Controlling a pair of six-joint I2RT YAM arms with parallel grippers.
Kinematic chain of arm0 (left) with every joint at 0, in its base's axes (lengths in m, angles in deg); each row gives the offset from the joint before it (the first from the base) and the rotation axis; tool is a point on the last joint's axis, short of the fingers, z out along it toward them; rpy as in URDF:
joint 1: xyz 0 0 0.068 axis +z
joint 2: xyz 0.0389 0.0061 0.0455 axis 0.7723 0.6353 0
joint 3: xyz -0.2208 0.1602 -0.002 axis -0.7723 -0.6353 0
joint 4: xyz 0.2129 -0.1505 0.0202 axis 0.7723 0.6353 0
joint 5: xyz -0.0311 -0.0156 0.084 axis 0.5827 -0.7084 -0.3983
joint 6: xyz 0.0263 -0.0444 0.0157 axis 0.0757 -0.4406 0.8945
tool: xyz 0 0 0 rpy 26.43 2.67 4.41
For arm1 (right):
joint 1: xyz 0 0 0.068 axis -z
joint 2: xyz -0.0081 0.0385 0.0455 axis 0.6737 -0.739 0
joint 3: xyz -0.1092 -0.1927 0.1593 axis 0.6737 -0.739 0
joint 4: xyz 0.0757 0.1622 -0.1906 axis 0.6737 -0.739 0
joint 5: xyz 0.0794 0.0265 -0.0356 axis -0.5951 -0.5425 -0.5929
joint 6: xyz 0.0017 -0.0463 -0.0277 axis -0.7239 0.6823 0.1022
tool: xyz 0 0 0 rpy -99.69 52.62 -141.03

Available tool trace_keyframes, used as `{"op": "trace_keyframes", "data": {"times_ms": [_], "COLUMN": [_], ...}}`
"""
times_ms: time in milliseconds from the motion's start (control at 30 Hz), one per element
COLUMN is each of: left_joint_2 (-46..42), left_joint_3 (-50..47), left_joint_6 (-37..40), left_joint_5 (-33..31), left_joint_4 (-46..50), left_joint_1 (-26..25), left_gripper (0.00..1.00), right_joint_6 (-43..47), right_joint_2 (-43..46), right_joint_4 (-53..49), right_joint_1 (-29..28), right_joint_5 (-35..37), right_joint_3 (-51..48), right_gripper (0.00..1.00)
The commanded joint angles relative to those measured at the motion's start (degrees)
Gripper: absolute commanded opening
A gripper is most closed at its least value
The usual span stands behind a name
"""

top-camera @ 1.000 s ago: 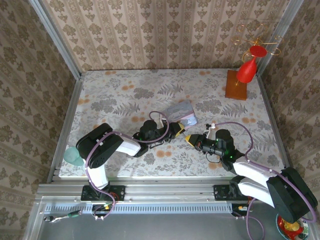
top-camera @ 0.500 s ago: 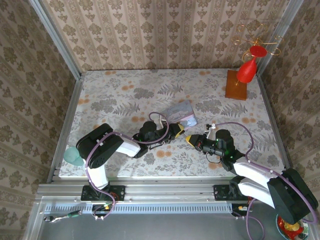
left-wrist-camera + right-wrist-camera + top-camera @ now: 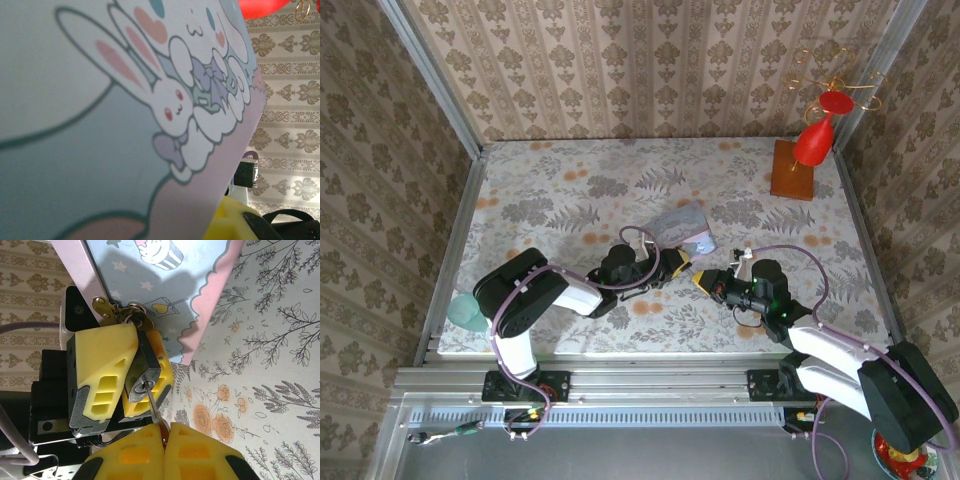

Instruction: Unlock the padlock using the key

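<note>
Room: cell walled on three sides with beige damask wallpaper [image 3: 650, 60], with bare metal posts [image 3: 428, 72] at the far corners. An aluminium rail [image 3: 640, 385] runs along the near edge and carries both arm bases.

Surface: the worktop [image 3: 550, 180] is covered in a pale cloth printed with grey ferns and orange blossoms. It lies flat, with no folds seen. In the far right corner a red ornament [image 3: 817, 135] stands on a wooden block [image 3: 792, 170]. A teal object [image 3: 466, 310] sits at the near left edge.

Task items: a pale blue tin [image 3: 682, 228] printed with cartoon rabbits lies near the middle of the cloth. The padlock [image 3: 142, 372] hangs at the tin's brass clasp [image 3: 106, 307], off the tin's near corner.

Left tool [image 3: 676, 262]: its yellow fingers [image 3: 102, 367] are clamped on either side of the padlock body, keyhole end facing the other arm.

Right tool [image 3: 164, 432]: pads pressed together on the key [image 3: 153, 402]. The key's head is hidden between the pads. The thin shaft reaches up to the keyhole with its tip at or in the slot; depth cannot be told.

The two tools nearly meet, just near of the tin.
</note>
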Motion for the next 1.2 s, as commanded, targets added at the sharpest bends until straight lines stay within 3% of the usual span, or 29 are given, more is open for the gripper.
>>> {"op": "trace_keyframes", "data": {"times_ms": [0, 500, 1167], "left_joint_2": [-2.12, -3.0, -3.51], "left_joint_3": [0.81, 0.23, 1.6], "left_joint_6": [-0.5, 0.46, 0.52], "left_joint_5": [1.3, 0.22, -1.09], "left_joint_4": [-1.35, -0.46, 2.53], "left_joint_1": [-1.5, -2.34, -4.87], "left_gripper": [0.0, 0.0, 0.0], "right_joint_6": [0.86, -6.35, -0.92], "right_joint_2": [1.05, 4.64, 3.75], "right_joint_4": [-0.29, 0.58, -1.31], "right_joint_1": [0.1, -0.06, -2.77], "right_joint_5": [2.13, 7.31, 10.85], "right_joint_3": [1.74, -0.18, 2.02], "right_gripper": [0.0, 0.0, 0.0]}}
